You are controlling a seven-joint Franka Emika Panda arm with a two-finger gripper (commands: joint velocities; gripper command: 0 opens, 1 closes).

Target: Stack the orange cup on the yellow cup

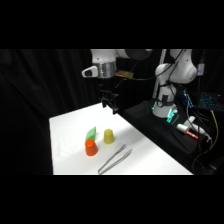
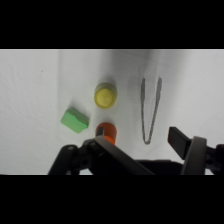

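The small orange-red tapered plastic cup (image 1: 91, 148) stands mouth-down at the lower middle of the side view, just beside the small yellow tapered plastic cup (image 1: 108, 136), which sits a little up and to the right. A green block-like piece (image 1: 91, 132) lies behind them, and metal tongs (image 1: 114, 159) lie to the lower right on the white table (image 1: 150, 155). The two-finger gripper (image 1: 111, 106) hangs above, well clear, with its fingers spread apart in the wrist view. The orange cup looks light, stiff and smooth; I'd pinch its sloping wall low down, since a high grip might slip off.
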